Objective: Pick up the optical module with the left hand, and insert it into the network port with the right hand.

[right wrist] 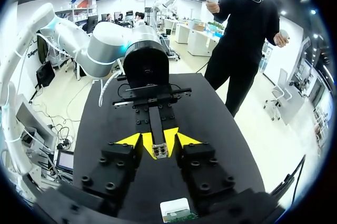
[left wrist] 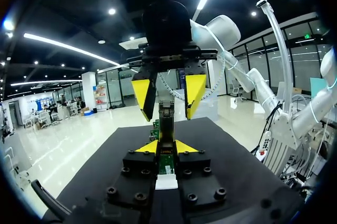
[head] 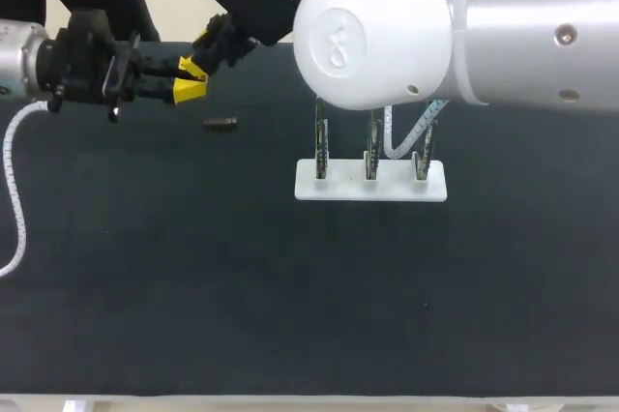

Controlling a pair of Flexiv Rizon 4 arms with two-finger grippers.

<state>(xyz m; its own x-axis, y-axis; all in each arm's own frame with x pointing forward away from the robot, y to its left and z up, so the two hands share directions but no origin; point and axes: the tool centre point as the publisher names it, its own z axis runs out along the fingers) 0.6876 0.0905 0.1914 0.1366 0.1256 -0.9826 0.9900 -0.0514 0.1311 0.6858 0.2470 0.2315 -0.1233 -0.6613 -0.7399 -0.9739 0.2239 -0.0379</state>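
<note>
The optical module, a slim dark bar, is held above the back left of the table. My left gripper is shut on its rear part. My right gripper faces it head-on, and both yellow tips stand open around the module's near end. In the head view the left gripper and right gripper meet tip to tip, hiding the module. The network ports are three upright boards on a white stand at mid-table.
A small dark part lies on the black mat just below the two grippers. My right arm's large white joint hangs over the port stand's back. A white coiled cable runs down the left side.
</note>
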